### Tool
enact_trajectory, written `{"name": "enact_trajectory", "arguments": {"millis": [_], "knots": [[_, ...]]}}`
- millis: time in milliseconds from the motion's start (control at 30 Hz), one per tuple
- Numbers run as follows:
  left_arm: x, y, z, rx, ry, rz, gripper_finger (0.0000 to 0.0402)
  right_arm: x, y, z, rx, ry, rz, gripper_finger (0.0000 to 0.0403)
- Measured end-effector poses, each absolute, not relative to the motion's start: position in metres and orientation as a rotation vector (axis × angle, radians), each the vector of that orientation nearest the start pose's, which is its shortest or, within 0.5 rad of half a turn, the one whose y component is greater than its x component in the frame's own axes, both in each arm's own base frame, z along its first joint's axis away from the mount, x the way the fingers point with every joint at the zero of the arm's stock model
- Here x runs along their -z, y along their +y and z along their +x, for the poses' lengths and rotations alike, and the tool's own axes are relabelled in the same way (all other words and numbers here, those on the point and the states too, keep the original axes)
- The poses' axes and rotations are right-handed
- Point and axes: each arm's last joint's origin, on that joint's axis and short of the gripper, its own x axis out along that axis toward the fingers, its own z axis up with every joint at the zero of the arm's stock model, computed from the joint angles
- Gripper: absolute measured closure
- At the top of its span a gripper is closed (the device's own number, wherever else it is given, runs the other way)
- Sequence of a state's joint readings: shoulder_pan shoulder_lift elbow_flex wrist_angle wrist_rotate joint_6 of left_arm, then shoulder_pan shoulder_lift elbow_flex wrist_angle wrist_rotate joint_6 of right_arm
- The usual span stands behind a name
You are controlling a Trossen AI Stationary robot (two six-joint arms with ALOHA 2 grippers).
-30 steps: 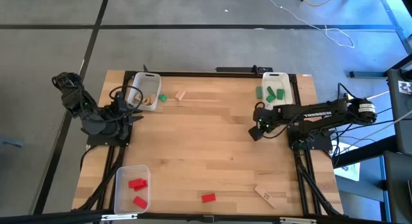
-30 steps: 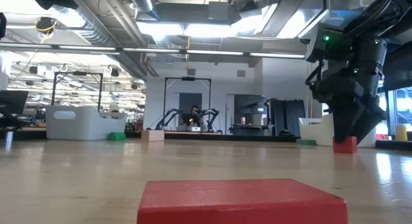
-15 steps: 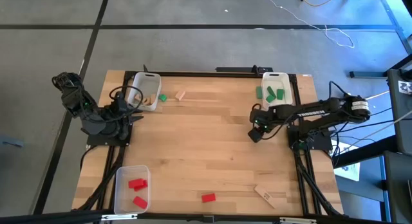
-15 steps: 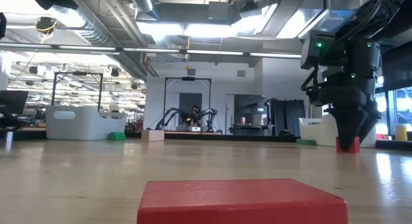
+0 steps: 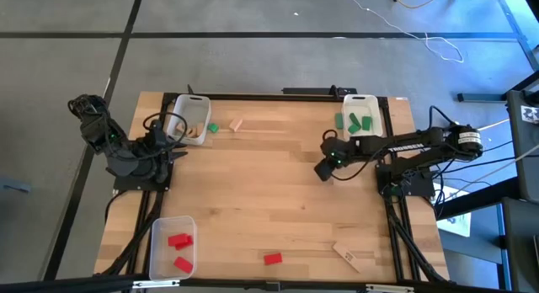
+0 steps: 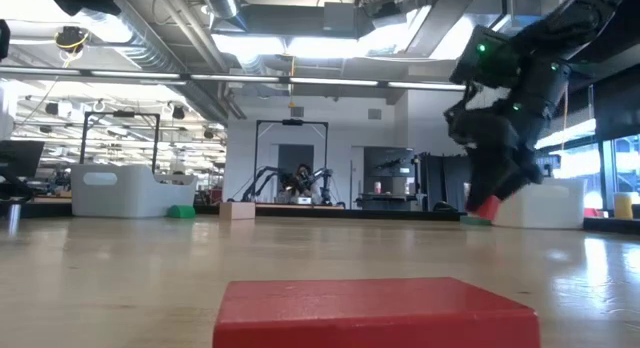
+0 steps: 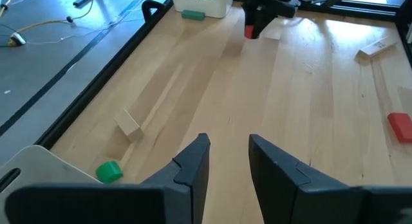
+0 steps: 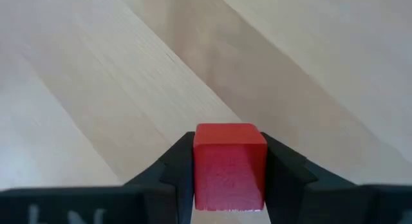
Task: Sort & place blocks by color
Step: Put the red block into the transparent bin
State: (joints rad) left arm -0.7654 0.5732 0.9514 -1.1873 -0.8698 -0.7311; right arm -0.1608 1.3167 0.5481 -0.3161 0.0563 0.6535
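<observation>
A small red block (image 8: 230, 166) sits between the fingers of my right gripper (image 5: 322, 169), which is shut on it above the table's right middle. The low view shows the block (image 6: 487, 208) clear of the wood. My left gripper (image 7: 228, 159) waits open and empty at the far left, beside a white bin (image 5: 189, 120) holding pale wood blocks. Loose on the table lie a green block (image 5: 213, 128), a wood block (image 5: 237, 124), a red block (image 5: 272, 258) and another wood block (image 5: 346, 254). My right gripper pinches the red block by two opposite sides (image 8: 199, 166) between its two fingers (image 8: 170, 169). The fingers come from above, slanting toward the table's left. The block is lifted clear of the table and hangs tilted at the fingertips (image 6: 490, 206).
A white bin (image 5: 360, 114) with green blocks stands at the far right. Another bin (image 5: 171, 247) with two red blocks stands at the near left. The near red block (image 6: 375, 313) fills the low view's foreground. The table's middle is bare wood.
My right gripper has shut on the red block, which stood on the table between its open fingers. It has lifted the block clear, tipped, and gone toward the table's left edge.
</observation>
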Motion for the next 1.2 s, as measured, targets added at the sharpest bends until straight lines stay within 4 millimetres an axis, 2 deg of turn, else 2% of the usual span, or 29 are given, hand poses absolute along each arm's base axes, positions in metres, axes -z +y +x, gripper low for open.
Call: {"name": "enact_trajectory", "arguments": {"millis": [133,233,400,567,667,967,1200], "knots": [[-0.330,-0.028,0.061,-0.311,0.459,-0.201,0.0298,-0.163,-0.038,0.227,0.525,0.909,0.568,0.0273],[-0.331,-0.027,0.061,-0.360,0.419,-0.293,0.0298,-0.185,-0.036,0.242,0.522,0.836,0.447,0.0273],[-0.333,-0.027,0.062,-0.407,0.359,-0.416,0.0301,-0.227,-0.029,0.273,0.511,0.724,0.206,0.0273],[-0.334,-0.028,0.063,-0.403,0.350,-0.429,0.0298,-0.259,-0.019,0.311,0.463,0.676,-0.007,0.0273],[-0.334,-0.028,0.063,-0.413,0.336,-0.463,0.0298,-0.269,-0.015,0.337,0.442,0.670,-0.111,0.0273],[-0.339,-0.027,0.066,-0.518,0.147,-0.810,0.0300,-0.289,-0.011,0.421,0.363,0.640,-0.372,0.0273],[-0.339,-0.025,0.069,-0.561,0.138,-0.894,0.0300,-0.308,-0.010,0.464,0.313,0.570,-0.495,0.0273]]}}
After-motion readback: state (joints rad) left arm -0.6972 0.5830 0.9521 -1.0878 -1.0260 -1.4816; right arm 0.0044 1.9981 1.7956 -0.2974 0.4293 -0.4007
